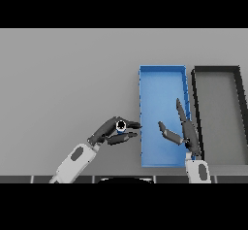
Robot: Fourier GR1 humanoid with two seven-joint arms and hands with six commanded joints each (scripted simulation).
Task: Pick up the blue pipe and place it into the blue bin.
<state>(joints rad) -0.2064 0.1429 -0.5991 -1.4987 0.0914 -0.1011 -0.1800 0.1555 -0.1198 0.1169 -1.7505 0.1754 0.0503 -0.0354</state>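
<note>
Left hand (109, 132): we see it reaching in from the lower left, fingers and thumb curled round the blue pipe (121, 125), which it holds pinched between them.
Blue pipe: we see it end-on, a small pale ring with a dark bore, sitting in the left hand's grasp just beside the blue bin's left wall and not inside the bin.
Blue bin (162, 69): we find it right of centre on the grey table (68, 78), a long rectangular tray running away from us, its floor bare apart from the right hand over it.
Right hand (181, 129): we see it coming up from the lower edge over the bin's right half, fingers straight and spread, thumb angled out to the left, holding nothing.
Black bin (217, 69): we see a dark-rimmed tray with a grey floor just beside the blue bin on its right, the two long sides parallel.
Hands: we see them near each other, apart, with the bin's left wall between them.
</note>
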